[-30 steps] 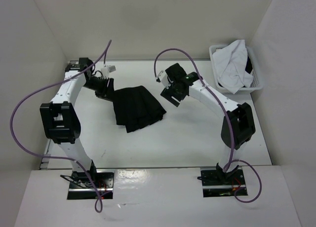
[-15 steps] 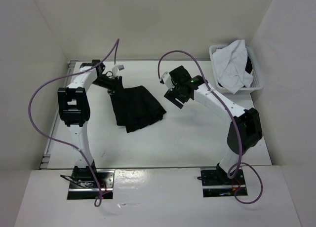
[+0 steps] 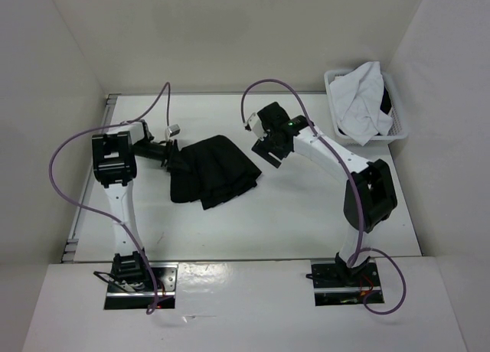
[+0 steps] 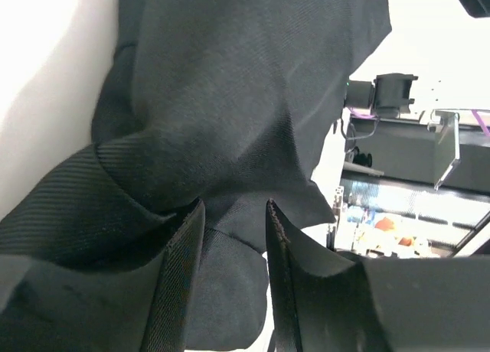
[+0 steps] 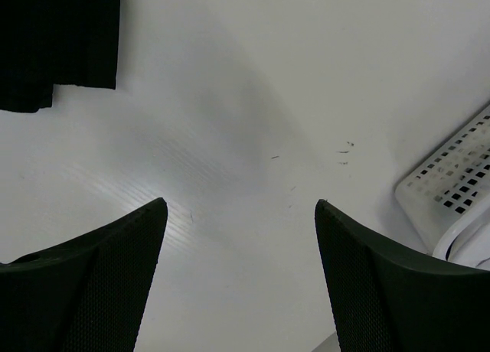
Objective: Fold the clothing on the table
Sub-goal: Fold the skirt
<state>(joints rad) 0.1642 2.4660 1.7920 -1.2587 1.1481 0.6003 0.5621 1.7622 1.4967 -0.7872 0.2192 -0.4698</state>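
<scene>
The clothing (image 3: 216, 170), a black skirt, lies bunched left of centre on the table (image 3: 291, 214). My left gripper (image 3: 170, 151) is at the skirt's left edge, its jaws partly closed on a bunch of the fabric. In the left wrist view the black cloth (image 4: 245, 99) fills much of the frame, its creases running in to my left gripper (image 4: 233, 210), and a ribbed band drapes over the left finger. My right gripper (image 3: 269, 149) hovers just right of the skirt, open and holding nothing. The right wrist view shows bare table between the jaws of my right gripper (image 5: 239, 206) and a corner of the skirt (image 5: 57, 46) at top left.
A white perforated basket (image 3: 398, 126) stands at the back right corner, holding a white garment (image 3: 360, 99) with dark trim. Its corner (image 5: 452, 191) shows at the right of the right wrist view. White walls enclose the table on three sides.
My left arm lowered, and the skirt's left side moved with it and bunched up. The right gripper shifted slightly and stayed open.
</scene>
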